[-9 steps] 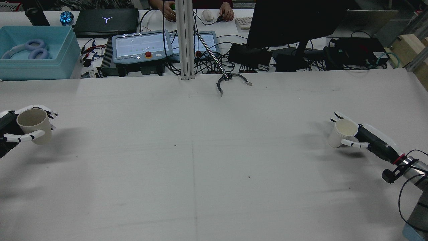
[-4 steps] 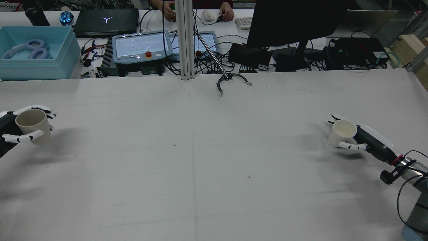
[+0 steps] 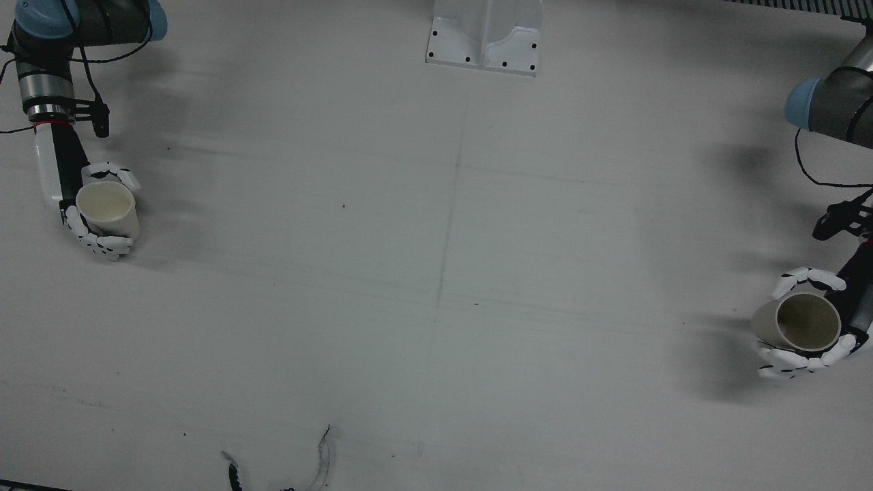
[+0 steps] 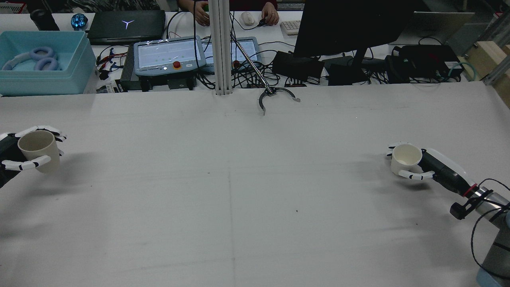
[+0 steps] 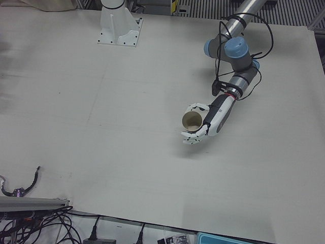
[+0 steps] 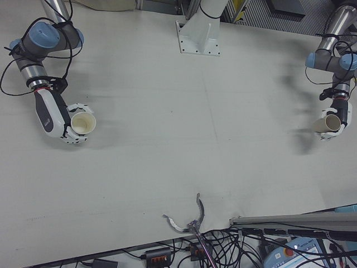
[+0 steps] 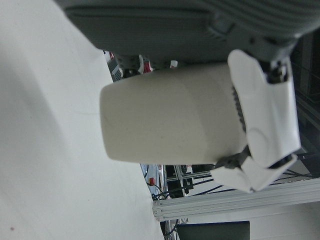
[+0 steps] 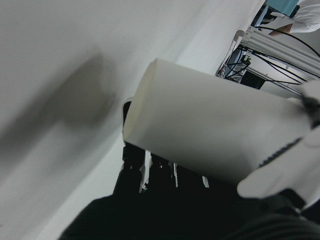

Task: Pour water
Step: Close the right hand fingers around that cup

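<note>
Two paper cups are in play, one in each hand, at opposite sides of the table and well apart. The beige cup is held by the left hand, whose fingers wrap around its wall. It stands close to upright with its mouth upward; the left hand view shows its base clear of the table surface. No contents can be made out inside it.

The white cup is held by the right hand, fingers closed around its side. It sits near the right edge of the table, mouth upward. In the right hand view the cup appears above its own shadow, but contact with the table cannot be determined. The inside looks pale; whether it holds liquid cannot be told.

Beyond the far table edge lie a black grabber tool, a teach pendant, a monitor and a blue bin containing headphones. A person's hands rest at a desk behind.
</note>
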### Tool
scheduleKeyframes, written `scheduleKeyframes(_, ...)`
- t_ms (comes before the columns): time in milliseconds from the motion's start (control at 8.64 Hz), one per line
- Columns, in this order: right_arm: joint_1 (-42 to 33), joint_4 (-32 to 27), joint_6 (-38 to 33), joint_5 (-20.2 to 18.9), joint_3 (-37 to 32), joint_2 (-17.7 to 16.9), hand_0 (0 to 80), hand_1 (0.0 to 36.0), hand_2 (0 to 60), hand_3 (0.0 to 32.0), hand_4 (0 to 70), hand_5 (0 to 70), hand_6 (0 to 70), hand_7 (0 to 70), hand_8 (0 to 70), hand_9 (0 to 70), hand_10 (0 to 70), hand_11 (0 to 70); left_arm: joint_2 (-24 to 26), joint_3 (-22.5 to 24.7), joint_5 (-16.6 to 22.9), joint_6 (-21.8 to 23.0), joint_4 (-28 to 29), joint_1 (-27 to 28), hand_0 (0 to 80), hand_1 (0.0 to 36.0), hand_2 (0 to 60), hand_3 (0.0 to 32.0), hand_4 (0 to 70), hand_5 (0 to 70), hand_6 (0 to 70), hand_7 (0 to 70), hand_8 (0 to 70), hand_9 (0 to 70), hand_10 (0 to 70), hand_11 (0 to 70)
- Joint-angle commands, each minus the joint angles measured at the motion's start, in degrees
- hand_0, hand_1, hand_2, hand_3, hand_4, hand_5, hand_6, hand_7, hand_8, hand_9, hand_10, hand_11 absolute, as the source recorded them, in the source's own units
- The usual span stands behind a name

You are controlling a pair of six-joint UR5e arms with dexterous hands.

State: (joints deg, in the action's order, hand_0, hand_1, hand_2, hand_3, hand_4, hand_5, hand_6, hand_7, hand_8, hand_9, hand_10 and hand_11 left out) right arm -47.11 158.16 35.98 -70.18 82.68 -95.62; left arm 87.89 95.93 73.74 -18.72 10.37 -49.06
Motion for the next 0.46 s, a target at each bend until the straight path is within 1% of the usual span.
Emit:
scheduleKeyframes(0, -0.43, 0.13, -0.29, 1.10, 1.07, -0.09, 29.2, 4.3, 45.1, 0.0, 32.0, 70.0, 70.0, 70.0, 61.6, 70.0, 42.7, 59.3, 0.17, -0.05, 0.08, -0.09, 0.00, 0.01, 45.8, 26.0, 60.0, 0.0, 20.6, 33.4, 24.6, 39.4, 16.9, 26.8, 24.8, 37.4)
scheduleKeyframes(116, -1.22, 0.22, -0.47, 1.10, 3.35, -0.18, 32.0, 5.0, 44.2, 0.0, 31.5, 70.0, 70.0, 70.0, 59.0, 70.0, 40.2, 55.8, 0.26, 0.04, 0.08, 0.00, 0.00, 0.01, 45.9, 26.3, 60.0, 0.0, 20.7, 33.9, 24.7, 39.6, 16.8, 26.5, 24.6, 37.1)
scheduleKeyframes(231, -3.40, 2.40, -0.38, 0.84, 8.33, -0.35, 34.4, 5.6, 43.7, 0.0, 31.6, 70.0, 70.0, 70.0, 57.2, 70.0, 37.6, 52.4, 0.52, 0.39, 0.08, 0.00, -0.09, 0.01, 46.4, 27.2, 60.0, 0.0, 21.0, 35.6, 25.2, 40.2, 16.8, 26.5, 24.3, 36.9)
scheduleKeyframes(347, -6.30, 7.99, 0.49, 0.75, 15.51, -0.09, 34.2, 5.8, 43.0, 0.0, 28.9, 68.4, 68.7, 67.9, 55.1, 70.0, 35.0, 49.1, 0.61, 1.18, 0.17, 0.00, -0.09, 0.01, 46.9, 28.3, 60.0, 0.0, 21.7, 37.9, 26.0, 41.2, 16.9, 26.7, 24.0, 36.4)
